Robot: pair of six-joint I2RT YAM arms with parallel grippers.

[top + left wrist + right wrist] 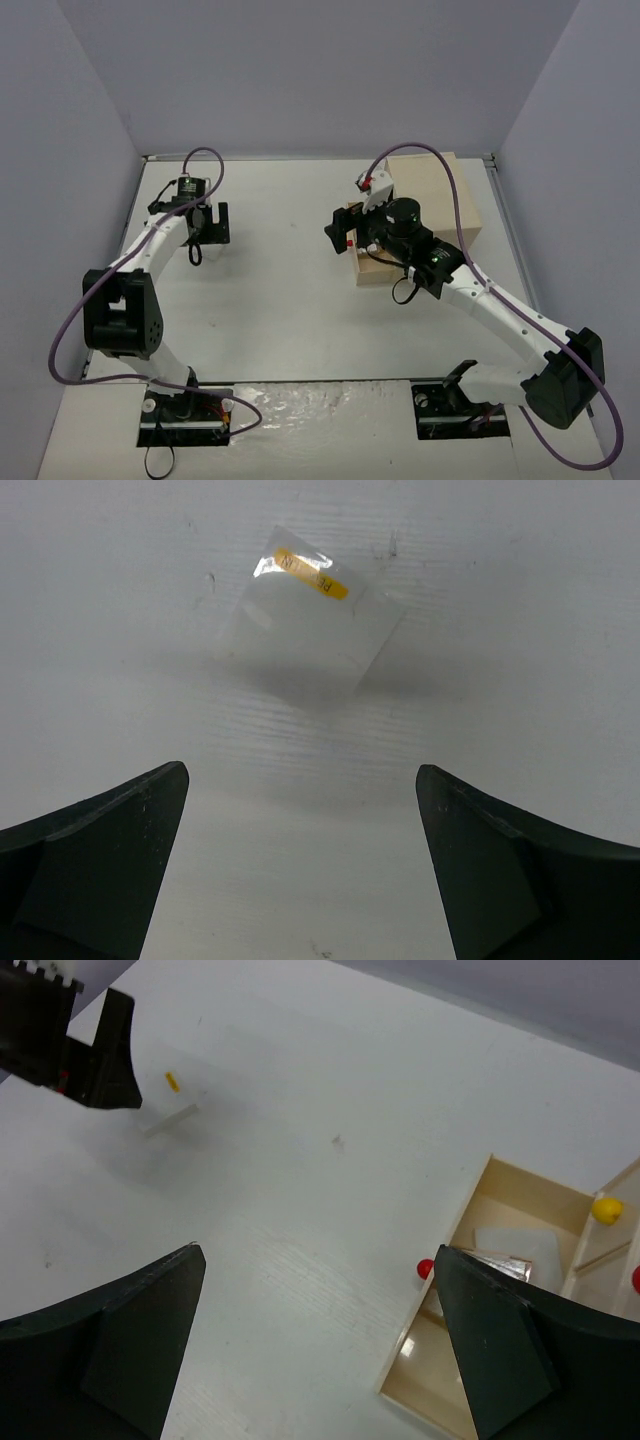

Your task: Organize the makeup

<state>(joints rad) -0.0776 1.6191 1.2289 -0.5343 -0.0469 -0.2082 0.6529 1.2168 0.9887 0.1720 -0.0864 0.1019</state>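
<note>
Your left gripper (302, 772) is wide open and empty, hovering over the clear packet (310, 630) with the yellow sticker (315, 577). The packet lies flat, well left of the drawer box (440, 190), so I'd guess you're lined up for a grab. Right gripper (320, 1252) is wide open too, empty, over that box's open drawer (505, 1205).

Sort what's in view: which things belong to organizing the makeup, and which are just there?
Belongs to the job:
- clear square packet with a yellow label
- white square card, lying in the open drawer
- wooden drawer box

Just there:
- red knob
- yellow knob
- table
</note>
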